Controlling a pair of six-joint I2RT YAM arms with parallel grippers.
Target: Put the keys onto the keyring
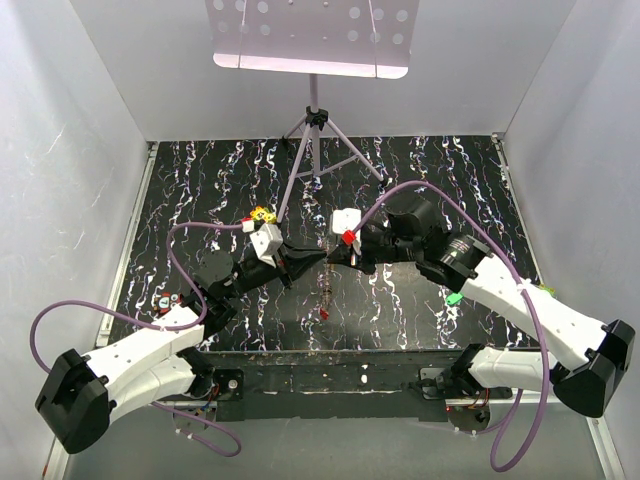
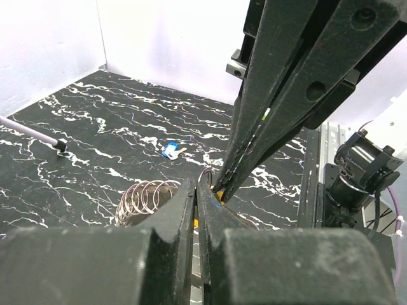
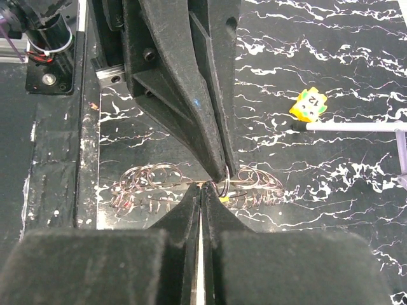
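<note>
Threading seems to be the step in hand. The left claw [image 2: 196, 190] and right claw [image 3: 202, 194], both pinched together, meet tip to tip at the keyring [image 3: 152, 181], strung out well above the surface [image 3: 318, 146]. A yellowish key [image 3: 224, 198] shows at the tips; whose grip has it, I can't tell. Next likely needs a fine twist onto the loop.

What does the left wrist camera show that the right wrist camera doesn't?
Only the left wrist: a blue key lying on the table beyond the fingers. Only the right wrist: a yellow cube. Both: the left fingers and right fingers, shut and meeting tip to tip at the keyring, a string of wire rings up off the table. Whether either pair pinches a ring I can't tell.
</note>
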